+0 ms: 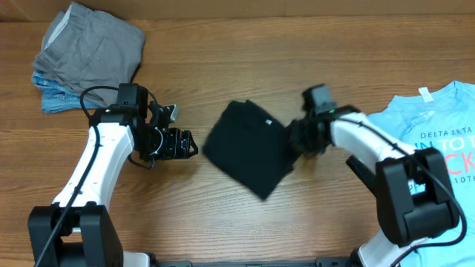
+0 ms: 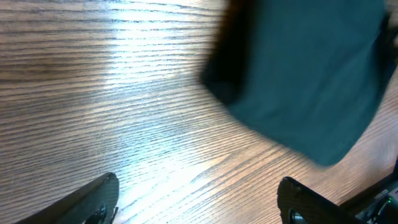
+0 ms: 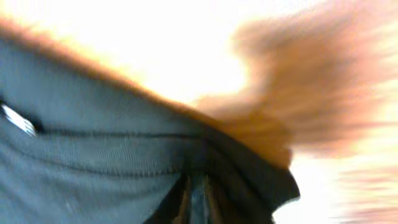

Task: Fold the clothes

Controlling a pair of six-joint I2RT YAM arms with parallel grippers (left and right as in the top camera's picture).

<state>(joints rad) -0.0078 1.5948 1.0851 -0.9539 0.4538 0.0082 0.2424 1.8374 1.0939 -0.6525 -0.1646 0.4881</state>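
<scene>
One edge of the folded black shirt, at the middle of the surface, is pinched by the right fingers. The left fingers stand spread, well apart from it. Pulling with only that edge held could drag the fold open.

This looks to me like a robotics lab bench, not a home: a wood-grain table fills the overhead view, my left arm and right arm rise from its near edge, and a black T-shirt, a grey pile and a light-blue printed tee lie on it.
</scene>
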